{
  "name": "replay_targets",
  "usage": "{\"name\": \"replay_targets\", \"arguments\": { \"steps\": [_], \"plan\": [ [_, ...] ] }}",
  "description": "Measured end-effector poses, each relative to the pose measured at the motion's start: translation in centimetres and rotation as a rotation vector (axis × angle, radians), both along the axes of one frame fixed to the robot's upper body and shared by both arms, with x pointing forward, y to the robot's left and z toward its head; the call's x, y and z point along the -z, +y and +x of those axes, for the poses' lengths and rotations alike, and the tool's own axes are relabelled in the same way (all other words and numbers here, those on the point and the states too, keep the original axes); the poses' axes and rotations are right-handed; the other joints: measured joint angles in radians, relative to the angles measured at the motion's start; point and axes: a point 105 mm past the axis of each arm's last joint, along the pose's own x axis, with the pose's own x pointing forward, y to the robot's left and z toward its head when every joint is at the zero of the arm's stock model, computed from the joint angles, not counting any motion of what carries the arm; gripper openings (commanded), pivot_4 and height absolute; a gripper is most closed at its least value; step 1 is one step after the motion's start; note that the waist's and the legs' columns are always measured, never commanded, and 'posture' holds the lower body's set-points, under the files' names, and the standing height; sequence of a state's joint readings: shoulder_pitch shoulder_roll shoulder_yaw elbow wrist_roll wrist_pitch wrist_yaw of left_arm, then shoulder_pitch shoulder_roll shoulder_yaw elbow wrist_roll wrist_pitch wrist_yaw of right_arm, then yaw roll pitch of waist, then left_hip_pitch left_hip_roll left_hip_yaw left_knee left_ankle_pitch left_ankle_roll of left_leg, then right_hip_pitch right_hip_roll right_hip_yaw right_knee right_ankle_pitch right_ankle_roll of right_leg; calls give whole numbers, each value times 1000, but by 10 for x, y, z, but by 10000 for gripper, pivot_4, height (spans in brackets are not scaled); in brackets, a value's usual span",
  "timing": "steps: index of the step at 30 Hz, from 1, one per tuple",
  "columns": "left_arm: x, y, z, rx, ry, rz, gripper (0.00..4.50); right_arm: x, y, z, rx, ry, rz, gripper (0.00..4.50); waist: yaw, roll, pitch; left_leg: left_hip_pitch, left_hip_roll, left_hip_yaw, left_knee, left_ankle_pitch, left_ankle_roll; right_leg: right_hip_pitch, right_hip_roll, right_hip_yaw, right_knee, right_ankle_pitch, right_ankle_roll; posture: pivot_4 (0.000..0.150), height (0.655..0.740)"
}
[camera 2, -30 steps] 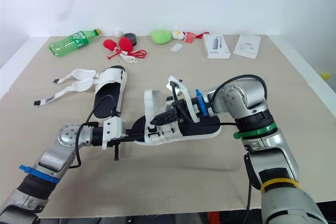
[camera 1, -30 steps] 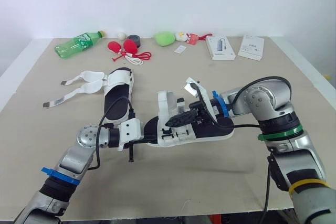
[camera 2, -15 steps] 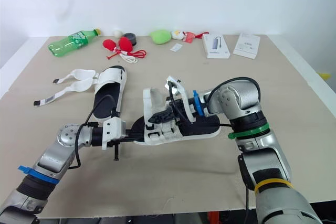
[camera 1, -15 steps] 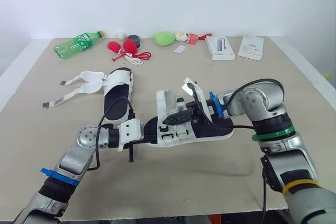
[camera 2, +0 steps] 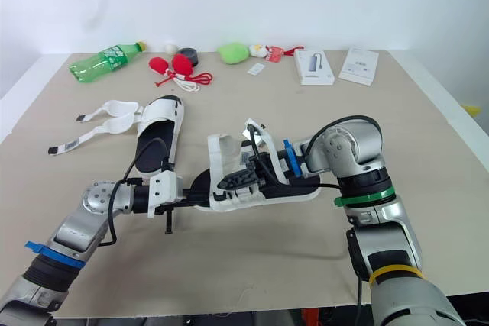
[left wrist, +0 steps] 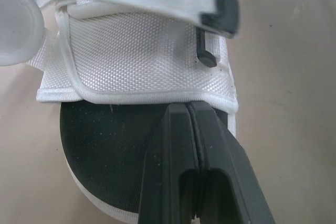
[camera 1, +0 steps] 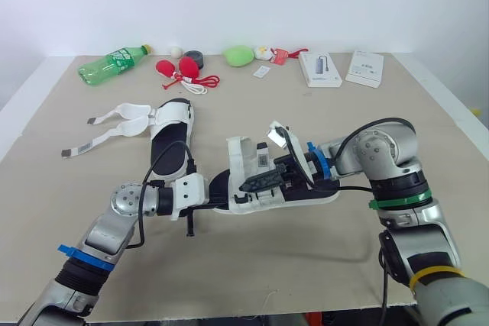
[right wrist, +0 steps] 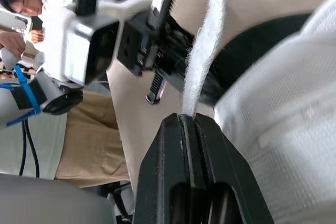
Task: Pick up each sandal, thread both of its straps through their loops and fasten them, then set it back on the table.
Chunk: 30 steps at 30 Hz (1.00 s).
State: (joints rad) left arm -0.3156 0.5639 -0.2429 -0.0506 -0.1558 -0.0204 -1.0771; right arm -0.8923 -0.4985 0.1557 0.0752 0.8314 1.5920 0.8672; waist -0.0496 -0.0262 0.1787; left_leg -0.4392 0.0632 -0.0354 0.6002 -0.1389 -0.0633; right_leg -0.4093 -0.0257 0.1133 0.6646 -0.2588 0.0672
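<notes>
A green bottle lies on its side at the far back of the tabletop, well away from the middle sandal and to its left. Nearer, the other sandal lies flat just left of the middle sandal, toe pointing to the back. Its two loose straps trail outward on the side away from the middle sandal, unfastened.

Behind the middle sandal, along the back edge, sit two red balloon-shaped things with a red cord, a dark round object and a green plush lump.

The left pincer comes in low at the middle sandal's toe end, its fingers pressed together on the edge of the black sole under the white mesh.

The middle sandal lies lengthwise across the centre of the tabletop, toe toward the left arm, white upper standing open.

The right pincer reaches over the middle sandal from its heel end and pinches a white strap, which rises taut from the fingertips.

Behind and right of the middle sandal lie a white box and a white leaflet.
</notes>
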Motion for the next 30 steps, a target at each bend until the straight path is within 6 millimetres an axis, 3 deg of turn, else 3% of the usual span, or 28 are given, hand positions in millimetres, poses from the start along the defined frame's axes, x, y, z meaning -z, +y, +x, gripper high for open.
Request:
{"name": "replay_targets", "arguments": {
  "steps": [9,13,17,30],
  "plan": [
    [0,0,0,2,-5,4,0,2,0,1,16,-4,-1,1467,0,0,0,0,0,0,0,0,0,0,0,0,0,0,0,1500,7400],
    [0,-1,0,2,-7,7,0,-8,2,12,43,-57,10,1467,0,0,0,0,0,0,0,0,0,0,0,0,0,0,0,1500,7400],
    [0,-1,0,3,-7,7,0,-4,-1,20,72,-70,4,1467,0,0,0,0,0,0,0,0,0,0,0,0,0,0,0,1500,7400],
    [0,-1,-1,3,-8,6,0,2,-5,6,33,-15,-14,1467,0,0,0,0,0,0,0,0,0,0,0,0,0,-1,0,1500,7400]
  ]
}}
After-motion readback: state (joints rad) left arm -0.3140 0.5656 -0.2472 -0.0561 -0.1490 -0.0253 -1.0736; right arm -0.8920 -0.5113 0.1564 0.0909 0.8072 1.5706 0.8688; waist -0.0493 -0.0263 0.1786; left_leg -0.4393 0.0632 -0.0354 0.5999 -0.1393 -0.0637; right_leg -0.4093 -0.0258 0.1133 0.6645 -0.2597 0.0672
